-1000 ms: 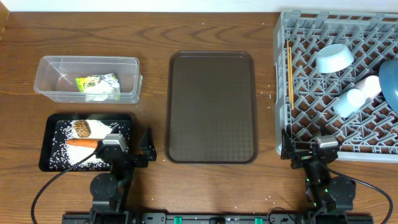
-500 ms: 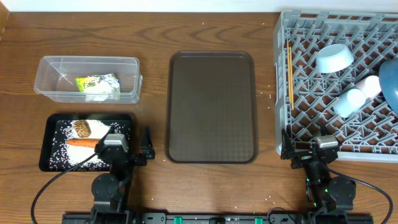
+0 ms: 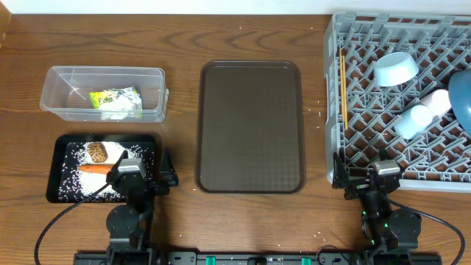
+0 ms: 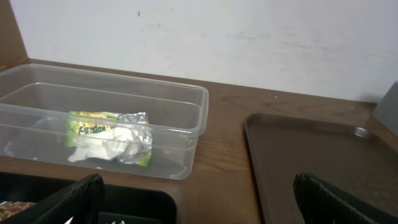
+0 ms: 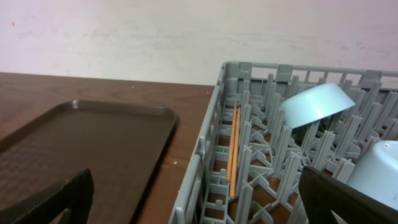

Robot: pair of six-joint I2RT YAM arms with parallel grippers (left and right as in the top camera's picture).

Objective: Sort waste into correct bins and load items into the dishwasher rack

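Observation:
The clear tub [image 3: 55, 96] holds the crumpled snack wrapper [image 3: 115, 102], which also shows in the left wrist view [image 4: 112, 137]. The black tray [image 3: 53, 173] holds the orange carrot [image 3: 94, 168], the brown lump [image 3: 97, 152] and loose rice [image 3: 73, 179]. The grey rack [image 3: 333, 110] holds the light blue bowl [image 3: 395, 68], two cups [image 3: 412, 120] [image 3: 439, 101], the dark blue dish [image 3: 462, 96] and the chopsticks [image 3: 342, 85]. My left gripper [image 3: 143, 173] is open and empty over the black tray's right end. My right gripper [image 3: 368, 180] is open and empty at the rack's front left corner.
The brown serving tray [image 3: 250, 126] lies in the middle between the bins and the rack. A few stray rice grains lie on the table near the rack's left side [image 3: 318, 114]. A white wall stands behind the table [image 4: 249, 37].
My left gripper has shifted slightly to the left, over the black tray's right end. The right arm and all objects have stayed still.

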